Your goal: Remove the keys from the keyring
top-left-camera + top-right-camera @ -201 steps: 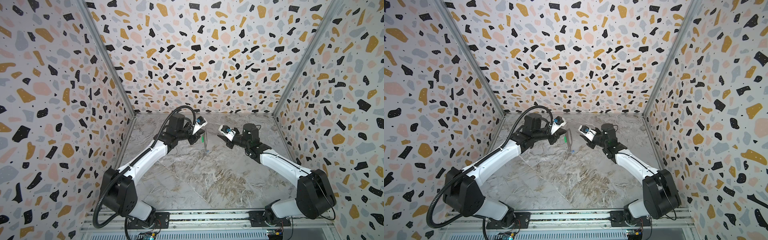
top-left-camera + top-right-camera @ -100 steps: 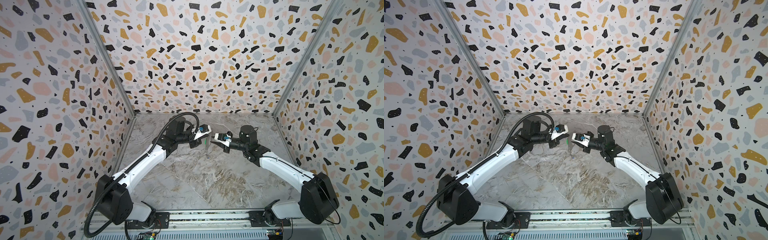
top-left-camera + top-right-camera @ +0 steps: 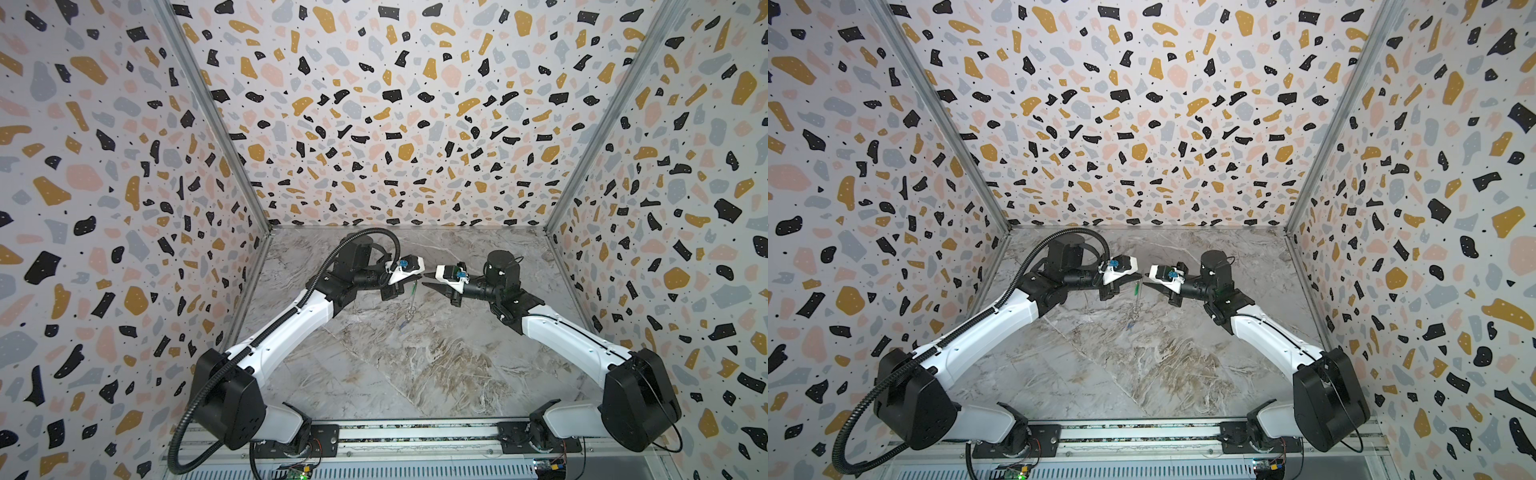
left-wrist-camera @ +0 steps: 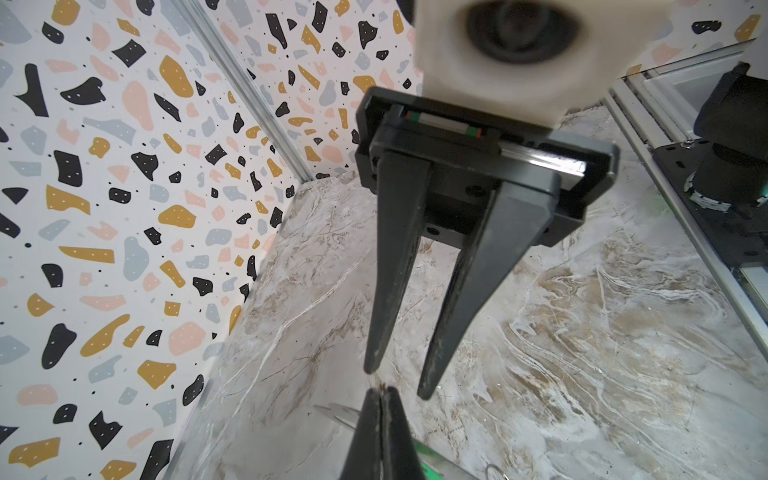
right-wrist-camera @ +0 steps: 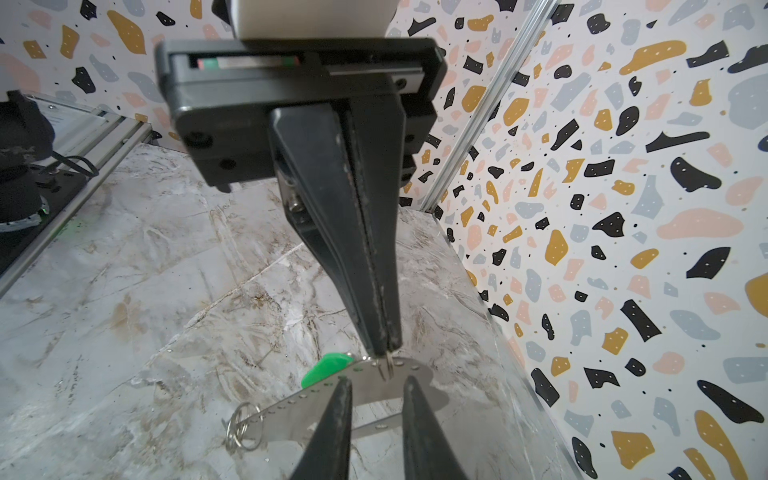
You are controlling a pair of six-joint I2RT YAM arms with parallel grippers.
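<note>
The keyring [image 5: 374, 388], a flat silver plate with small holes along its edge, hangs above the floor. My left gripper [image 5: 384, 355] is shut on a thin wire loop at its upper edge. Beside the plate's top sits the green key [image 5: 322, 370]. Wire rings [image 5: 245, 426] dangle at the low end. My right gripper [image 5: 378, 381] is open, its two fingertips either side of that held loop, close against the plate. In both top views the keyring [image 3: 412, 297] hangs edge-on between the two grippers, with a small blue key [image 3: 402, 326] at its bottom.
The marble floor [image 3: 415, 365] is walled on three sides by terrazzo-patterned panels [image 3: 395, 124]. Both arm bases sit on the front rail [image 3: 415, 440]. The two grippers meet tip to tip near the back middle.
The right gripper has moved left up to the keyring and the left gripper's tip. The left gripper has shifted right with the keyring. The right jaws have narrowed slightly.
</note>
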